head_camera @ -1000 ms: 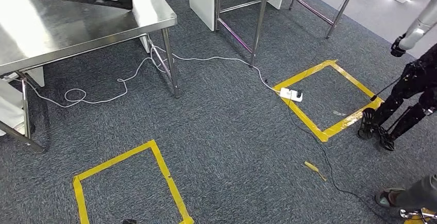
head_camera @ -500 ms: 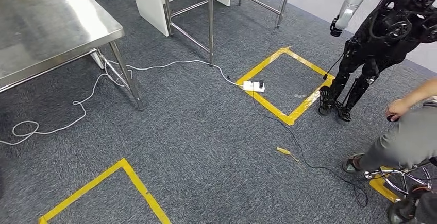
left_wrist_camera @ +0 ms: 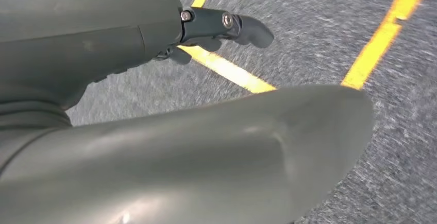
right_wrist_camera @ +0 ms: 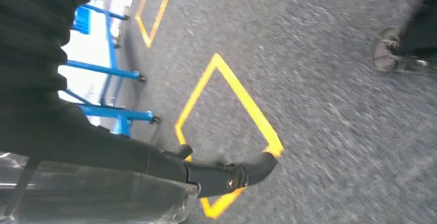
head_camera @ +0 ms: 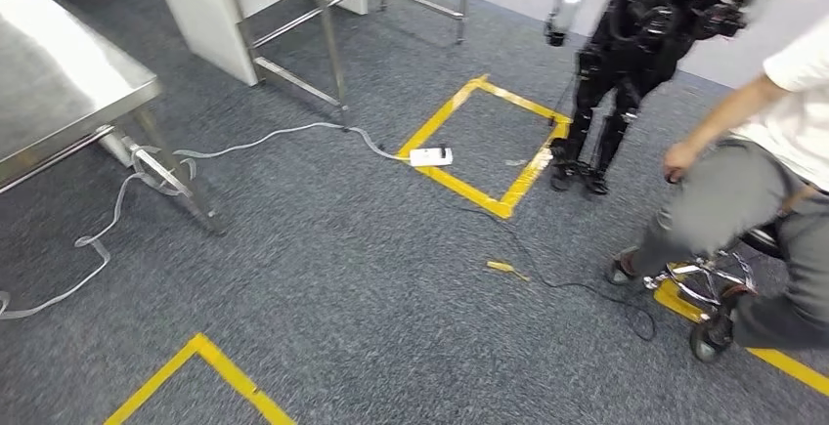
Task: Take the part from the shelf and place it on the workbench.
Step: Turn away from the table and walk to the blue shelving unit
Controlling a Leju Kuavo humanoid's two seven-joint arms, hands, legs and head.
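Carpet (head_camera: pixel 371 288), grey, covered most of the head view as we looked down. A steel workbench (head_camera: pixel 59 83) sat at the upper left of the frame, a white cable (head_camera: pixel 117 220) trailing beneath it. A yellow tape square (head_camera: pixel 484 142) lay at upper centre, with another dark robot (head_camera: pixel 635 44) at its right edge and a seated person (head_camera: pixel 753 191) at far right. We saw our left hand (left_wrist_camera: pixel 216 28) holding nothing, fingers loosely extended over the carpet. Our right hand (right_wrist_camera: pixel 227 175) likewise held nothing. We could not tell where the part was.
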